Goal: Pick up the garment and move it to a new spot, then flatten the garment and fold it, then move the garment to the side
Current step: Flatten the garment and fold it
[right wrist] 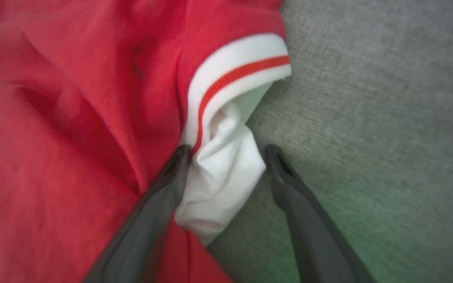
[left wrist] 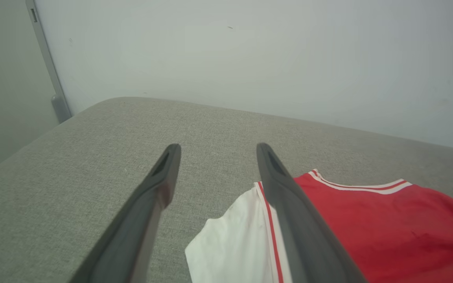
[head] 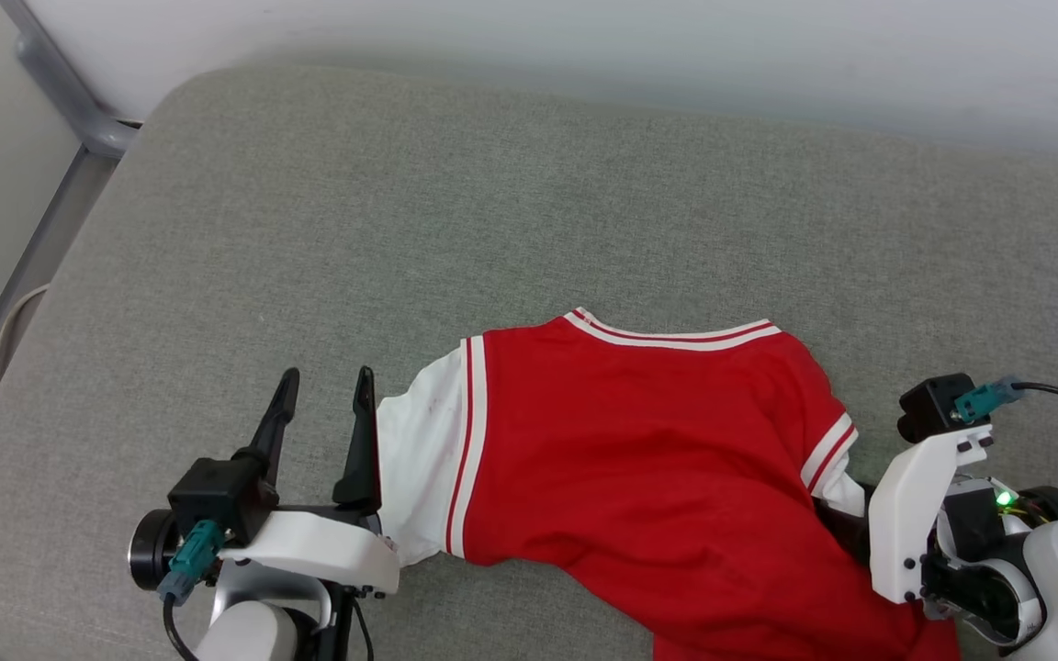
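1. L claw is standing wide open and gripping nothing, w/ bare grey tabletop showing btwn its two fingers.
2. The garment is lying just to the right of the L claw, red body spread over the tabletop and bunching into folds at the near edge.
3. Its white sleeve is reaching toward the L claw. The sleeve's edge is sitting right beside that claw's right finger; can't tell if they're touching.
4. In the L wrist view that finger is crossing over the sleeve's red-and-white striped trim, w/ white fabric to its left and red to its right.
5. The striped collar trim is lying ahead of both claws, on the garment's far edge.
6. R claw is also standing open, not clamping anything.
7. It's straddling the garment's other sleeve, crumpled white fabric, which is sitting btwn the two fingers.
8. R claw's left finger is pressing against the red fabric at the sleeve seam. Its right finger is resting over bare tabletop just beside the white fabric.
9. In the head view the R claw's own white mount is partly hiding its fingers.
10. A pale wall is running beyond the tabletop, ahead of both claws.
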{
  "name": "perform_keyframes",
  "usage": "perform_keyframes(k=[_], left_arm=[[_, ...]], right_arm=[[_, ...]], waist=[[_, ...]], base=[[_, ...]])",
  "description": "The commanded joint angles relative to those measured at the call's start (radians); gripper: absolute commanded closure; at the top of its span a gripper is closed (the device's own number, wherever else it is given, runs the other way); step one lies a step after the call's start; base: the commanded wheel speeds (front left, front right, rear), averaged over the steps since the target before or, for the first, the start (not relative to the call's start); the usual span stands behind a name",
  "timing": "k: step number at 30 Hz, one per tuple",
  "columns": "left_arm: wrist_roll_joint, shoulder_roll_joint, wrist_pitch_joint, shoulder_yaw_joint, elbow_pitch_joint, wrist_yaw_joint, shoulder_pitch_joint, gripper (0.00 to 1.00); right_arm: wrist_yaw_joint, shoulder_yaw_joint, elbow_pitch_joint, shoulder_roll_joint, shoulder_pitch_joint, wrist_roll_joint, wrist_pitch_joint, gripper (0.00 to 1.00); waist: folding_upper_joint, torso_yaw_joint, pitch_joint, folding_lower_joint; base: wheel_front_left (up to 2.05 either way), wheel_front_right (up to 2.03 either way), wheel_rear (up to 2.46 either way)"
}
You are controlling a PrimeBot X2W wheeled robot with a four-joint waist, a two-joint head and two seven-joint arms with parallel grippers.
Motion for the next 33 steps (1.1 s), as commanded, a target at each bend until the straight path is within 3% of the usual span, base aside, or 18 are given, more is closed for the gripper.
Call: perform_keyframes(k=[1, 2, 11, 17, 23, 27, 28, 29, 30, 33], left_arm=[[0.007, -0.008, -0.005, 0.011, -0.005, -0.006, -0.001, 0.0], [0.022, -0.009, -0.005, 0.02, -0.01, -0.009, 0.001, 0.0], [0.067, -0.03, -0.004, 0.071, 0.003, -0.041, 0.027, 0.0], [0.08, -0.039, -0.004, 0.089, 0.019, -0.054, 0.044, 0.0], [0.081, -0.045, -0.004, 0.095, 0.031, -0.065, 0.059, 0.0], [0.08, -0.046, -0.005, 0.099, 0.044, -0.07, 0.057, 0.0], [0.078, -0.047, -0.005, 0.101, 0.047, -0.071, 0.056, 0.0], [0.078, -0.048, -0.005, 0.1, 0.05, -0.071, 0.055, 0.0], [0.078, -0.048, -0.005, 0.101, 0.052, -0.071, 0.055, 0.0], [0.074, -0.048, -0.005, 0.101, 0.062, -0.073, 0.057, 0.0]], right_arm=[[0.0, 0.037, 0.042, 0.017, 0.035, 0.013, 0.026, 0.71], [0.0, 0.043, 0.044, 0.016, 0.036, 0.02, 0.025, 1.0], [0.0, -0.014, -0.061, -0.05, -0.061, -0.003, -0.124, 1.0], [0.0, -0.138, -0.125, -0.081, -0.032, -0.054, -0.152, 1.0], [0.0, -0.329, -0.119, -0.044, 0.09, -0.126, -0.151, 1.0], [0.0, -0.428, -0.069, 0.025, 0.166, -0.169, -0.183, 1.0], [0.0, -0.439, -0.054, 0.044, 0.181, -0.179, -0.195, 0.96], [0.0, -0.452, -0.045, 0.064, 0.186, -0.182, -0.213, 0.62], [0.0, -0.459, -0.034, 0.082, 0.193, -0.187, -0.231, 0.0], [0.0, -0.459, -0.027, 0.123, 0.195, -0.19, -0.335, 0.0]], waist=[[0.0, -0.004, 0.002, -0.0001], [0.0, -0.008, 0.0, -0.0001], [0.0, -0.075, -0.045, -0.0001], [0.0, -0.123, -0.079, -0.0001], [0.0, -0.15, -0.084, -0.0001], [0.0, -0.16, -0.077, -0.0001], [0.0, -0.163, -0.075, -0.0001], [0.0, -0.165, -0.074, -0.0001], [0.0, -0.168, -0.075, -0.0001], [0.0, -0.172, -0.077, -0.0001]], base=[[0.0, 0.0, 0.0], [0.0, 0.0, 0.0], [0.0, 0.0, 0.0], [0.0, 0.0, 0.0], [0.0, 0.0, 0.0], [0.0, 0.0, 0.0], [0.0, 0.0, 0.0], [0.0, 0.0, 0.0], [0.0, 0.0, 0.0], [0.0, 0.0, 0.0]])
